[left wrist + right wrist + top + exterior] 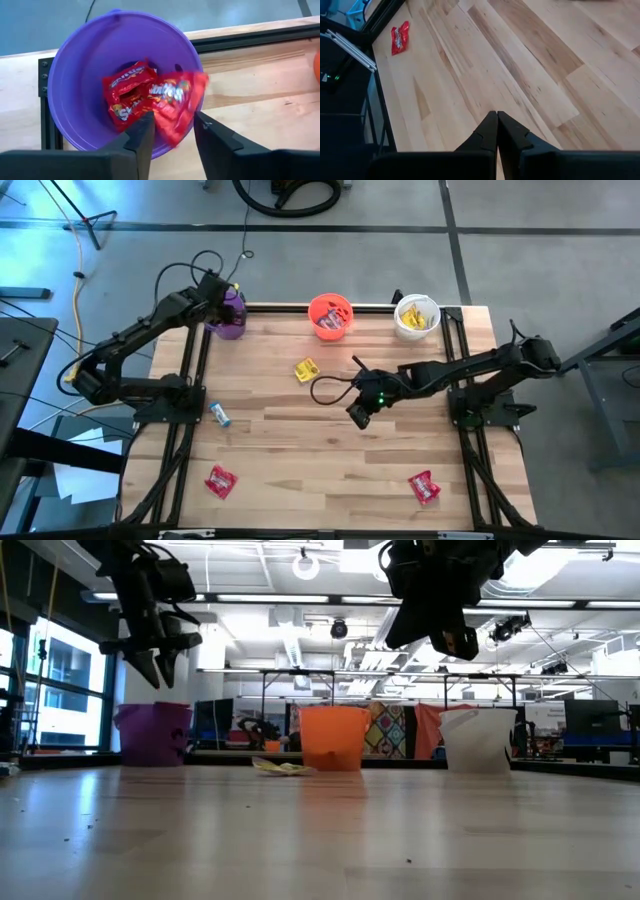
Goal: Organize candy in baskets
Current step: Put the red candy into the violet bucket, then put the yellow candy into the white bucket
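Note:
My left gripper (pixel 172 117) is open and hangs over the mouth of the purple bucket (pixel 228 315) at the table's far left corner. A blurred red packet (pixel 176 107) shows between its fingers, above other red packets (pixel 127 85) lying in the bucket. My right gripper (pixel 497 114) is shut, holds nothing, and hovers over the middle of the table (pixel 360 416). The orange bucket (pixel 330 315) and the white bucket (pixel 416 317) stand along the far edge, each with candy inside. A yellow packet (pixel 306 369), a blue bar (pixel 219 414) and two red packets (pixel 221 481) (pixel 424 486) lie loose on the table. My left gripper points down over the purple bucket's rim (pixel 75 55). The blurred red packet's lower end (pixel 172 132) lies in the gap between the open fingers. I cannot tell whether either finger touches it.
The arms' dark mounting frames run along the table's left (pixel 190 380) and right (pixel 465 380) sides. Bare wood lies between the loose candies. In the low view the three buckets (pixel 152 732) (pixel 333 737) (pixel 478 738) stand in a row at the far edge.

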Tool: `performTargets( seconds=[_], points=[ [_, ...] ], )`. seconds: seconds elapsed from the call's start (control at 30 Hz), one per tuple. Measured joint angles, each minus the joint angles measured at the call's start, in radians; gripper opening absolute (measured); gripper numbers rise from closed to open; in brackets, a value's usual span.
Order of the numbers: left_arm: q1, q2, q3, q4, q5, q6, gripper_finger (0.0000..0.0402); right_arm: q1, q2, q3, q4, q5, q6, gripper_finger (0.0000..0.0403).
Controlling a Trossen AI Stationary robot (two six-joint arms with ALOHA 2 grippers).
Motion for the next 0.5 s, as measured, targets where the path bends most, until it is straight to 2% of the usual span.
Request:
performTargets(
  seconds=[0.27, 0.4, 0.5],
  points=[
    [-0.018, -0.03, 0.0, -0.013, 0.047, 0.083, 0.0147, -0.001, 0.0, 0.0, 0.0, 0.0, 0.0, 0.0],
    [-0.1, -0.104, 0.0, -0.014, 0.123, 0.142, 0.0135, -0.001, -0.009, 0.0, -0.011, 0.003, -0.006, 0.0],
    [-0.21, -0.164, -0.002, -0.014, 0.174, 0.154, 0.0118, -0.01, -0.045, 0.0, -0.066, 0.016, -0.034, 0.0]
  ],
)
